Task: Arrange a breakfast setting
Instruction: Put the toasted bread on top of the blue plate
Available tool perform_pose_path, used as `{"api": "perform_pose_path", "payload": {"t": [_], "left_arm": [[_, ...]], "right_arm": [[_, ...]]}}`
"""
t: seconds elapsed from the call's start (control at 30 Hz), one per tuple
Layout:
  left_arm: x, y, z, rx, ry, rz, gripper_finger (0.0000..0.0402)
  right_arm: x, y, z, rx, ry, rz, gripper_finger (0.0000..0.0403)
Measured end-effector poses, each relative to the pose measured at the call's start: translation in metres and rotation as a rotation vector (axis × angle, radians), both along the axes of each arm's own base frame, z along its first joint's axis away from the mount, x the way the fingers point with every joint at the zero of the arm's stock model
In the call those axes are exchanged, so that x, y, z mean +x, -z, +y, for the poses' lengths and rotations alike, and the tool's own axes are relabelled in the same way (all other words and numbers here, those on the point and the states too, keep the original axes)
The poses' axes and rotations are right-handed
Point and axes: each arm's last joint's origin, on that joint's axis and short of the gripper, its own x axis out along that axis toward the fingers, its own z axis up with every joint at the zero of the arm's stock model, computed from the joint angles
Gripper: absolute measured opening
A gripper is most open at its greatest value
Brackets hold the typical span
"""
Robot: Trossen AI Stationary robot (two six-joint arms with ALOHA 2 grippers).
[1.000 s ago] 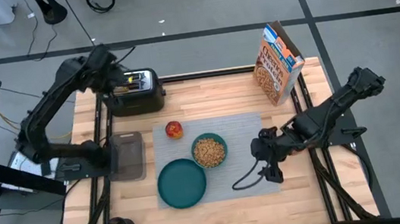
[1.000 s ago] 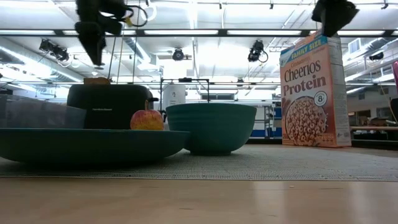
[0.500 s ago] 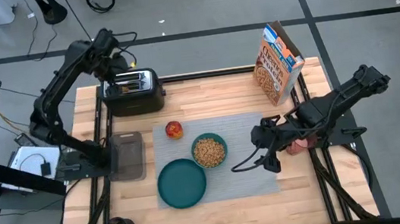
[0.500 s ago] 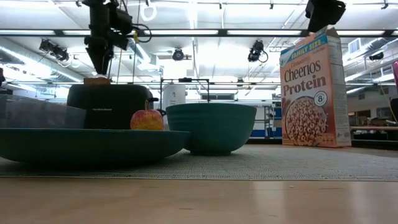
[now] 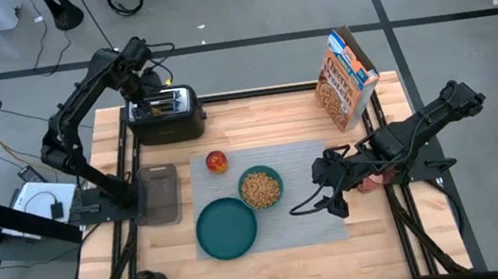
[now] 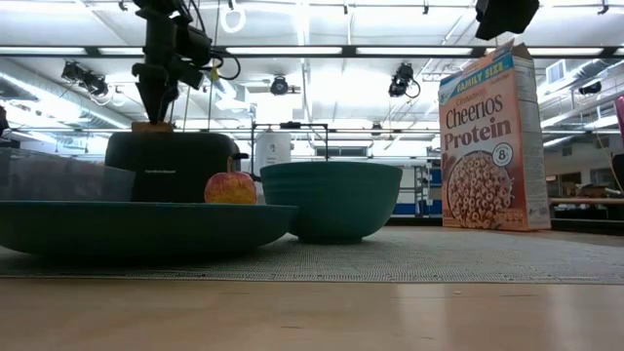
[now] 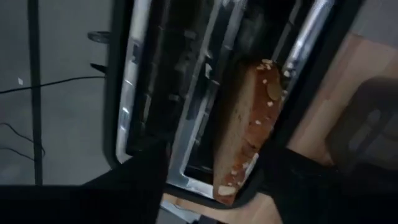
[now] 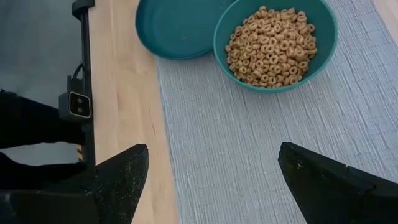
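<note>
On the worktop (image 5: 283, 259), nearest, a plate (image 5: 226, 228) overlaps the mat (image 5: 300, 167), then a cereal-filled bowl (image 5: 261, 188) and a fruit (image 5: 216, 161). The right gripper (image 5: 329, 187) hovers over the mat, jaws spread. Farthest, the left gripper (image 5: 140, 82) straddles the toast (image 7: 249, 124) upright in the toaster (image 5: 167, 114); whether its jaws are pinching, I cannot tell.

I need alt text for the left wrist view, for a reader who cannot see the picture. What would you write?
A brown toast slice with seeds on its crust stands up out of a slot of a black and chrome toaster, seen from close above. The left gripper hangs over it, a dark finger on each side of the slice's near end. Light wooden table shows beside the toaster.
</note>
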Motion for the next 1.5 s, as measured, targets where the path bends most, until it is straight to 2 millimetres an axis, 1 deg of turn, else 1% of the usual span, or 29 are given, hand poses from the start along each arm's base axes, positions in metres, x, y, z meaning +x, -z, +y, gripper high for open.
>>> {"api": "perform_pose_path", "payload": {"t": [0.13, 0.23, 0.4, 0.63, 0.8, 0.93, 1.1, 1.37, 1.5], "left_arm": [[0.001, 0.0, -0.001, -0.003, -0.034, -0.004, 0.0196], [0.003, 0.0, -0.002, 0.0, -0.033, -0.006, 0.0173], [0.006, 0.002, -0.003, -0.001, -0.024, -0.022, 0.0169], [0.003, 0.026, -0.006, -0.07, -0.01, 0.045, 0.0195], [0.003, 0.027, -0.007, -0.063, -0.006, 0.056, 0.0196], [0.003, 0.024, -0.006, -0.055, -0.002, 0.056, 0.0182], [0.003, 0.019, -0.005, -0.027, 0.005, 0.071, 0.0152], [0.003, 0.019, -0.006, -0.031, 0.009, 0.072, 0.0105], [0.002, 0.019, -0.007, -0.039, -0.018, 0.073, 0.0093]], "right_arm": [[0.0, 0.0, 0.0, -0.008, -0.009, -0.001, 0.0362], [0.0, 0.0, 0.0, -0.013, -0.014, -0.002, 0.0362], [0.0, 0.0, 0.0, -0.017, -0.017, -0.003, 0.0362], [0.0, 0.0, 0.0, -0.017, -0.017, -0.003, 0.0362], [0.0, 0.0, 0.0, -0.018, -0.019, -0.002, 0.0362], [0.001, 0.0, -0.002, -0.021, -0.016, -0.002, 0.0362], [0.001, 0.0, -0.003, -0.021, -0.013, -0.002, 0.0362], [0.001, 0.0, -0.003, -0.016, -0.007, -0.001, 0.0362], [0.001, 0.0, -0.003, -0.011, -0.011, 0.001, 0.0362]]}}
